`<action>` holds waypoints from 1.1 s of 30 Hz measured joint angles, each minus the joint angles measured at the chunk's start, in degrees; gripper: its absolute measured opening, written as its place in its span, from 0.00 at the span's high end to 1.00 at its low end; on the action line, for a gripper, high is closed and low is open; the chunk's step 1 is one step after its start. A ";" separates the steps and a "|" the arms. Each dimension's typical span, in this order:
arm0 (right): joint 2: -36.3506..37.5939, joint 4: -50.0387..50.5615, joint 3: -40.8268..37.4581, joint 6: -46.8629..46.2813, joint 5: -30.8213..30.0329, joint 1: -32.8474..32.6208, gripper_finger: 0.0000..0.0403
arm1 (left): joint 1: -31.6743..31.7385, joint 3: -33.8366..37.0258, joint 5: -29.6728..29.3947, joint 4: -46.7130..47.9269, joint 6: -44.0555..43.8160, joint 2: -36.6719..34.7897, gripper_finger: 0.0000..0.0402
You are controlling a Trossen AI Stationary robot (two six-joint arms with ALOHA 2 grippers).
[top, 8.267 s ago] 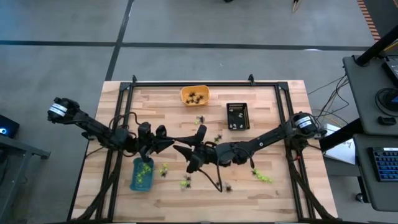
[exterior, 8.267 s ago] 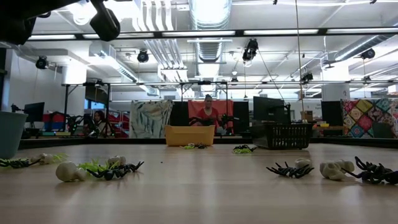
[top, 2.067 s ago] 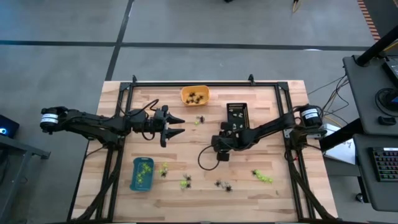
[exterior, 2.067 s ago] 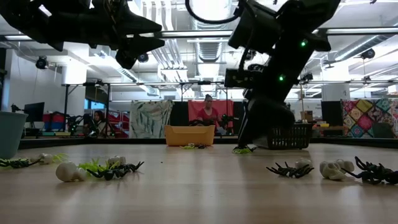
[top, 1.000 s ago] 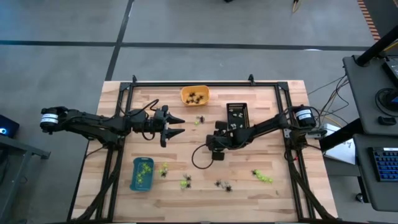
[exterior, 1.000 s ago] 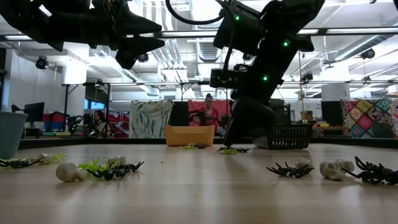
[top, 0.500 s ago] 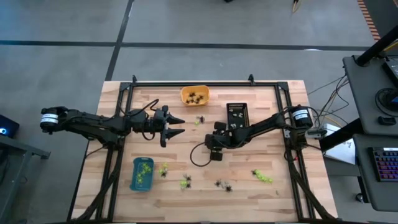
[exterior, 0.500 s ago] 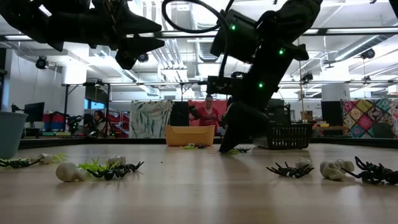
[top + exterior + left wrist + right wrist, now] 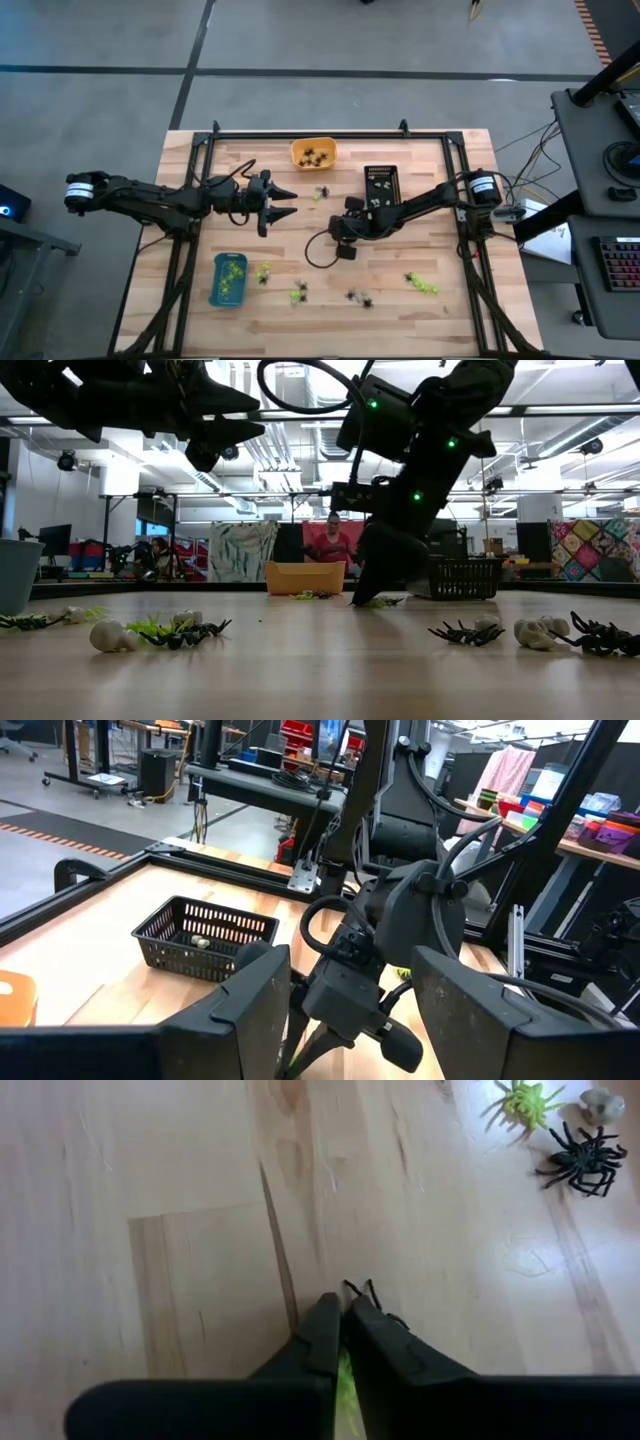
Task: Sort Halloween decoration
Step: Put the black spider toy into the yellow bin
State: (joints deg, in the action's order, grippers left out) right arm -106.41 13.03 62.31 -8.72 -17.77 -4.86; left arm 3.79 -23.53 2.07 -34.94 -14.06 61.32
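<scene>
Fingers of the right gripper (image 9: 343, 1312), at frame centre, pinch a lime-green trinket (image 9: 345, 1385) on the worktop (image 9: 180, 1200); so thin a hold might slip.

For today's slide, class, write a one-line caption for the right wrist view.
Right gripper shut on a lime-green trinket at the wooden table, with a black spider lying nearby.

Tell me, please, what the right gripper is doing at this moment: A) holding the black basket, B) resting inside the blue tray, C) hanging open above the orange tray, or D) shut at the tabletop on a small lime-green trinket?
D: the right gripper is down at the wood with its fingers pressed together, and a lime-green trinket shows between them.
</scene>
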 joint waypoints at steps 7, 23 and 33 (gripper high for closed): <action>1.09 0.52 1.11 -1.14 -0.17 0.04 0.98 | 0.00 0.00 0.01 0.02 -0.21 0.00 0.52; 5.73 -5.92 0.89 -2.22 -0.23 -1.50 0.98 | -0.19 0.04 0.15 1.73 -1.52 0.09 0.52; 7.45 -14.77 -0.34 -0.86 -0.20 -0.43 0.98 | -1.77 -0.14 1.74 1.14 -1.61 -1.35 0.52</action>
State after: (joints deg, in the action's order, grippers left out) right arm -98.96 -1.74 61.97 -9.58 -17.98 -5.29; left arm 2.02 -23.67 3.81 -33.80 -15.68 59.97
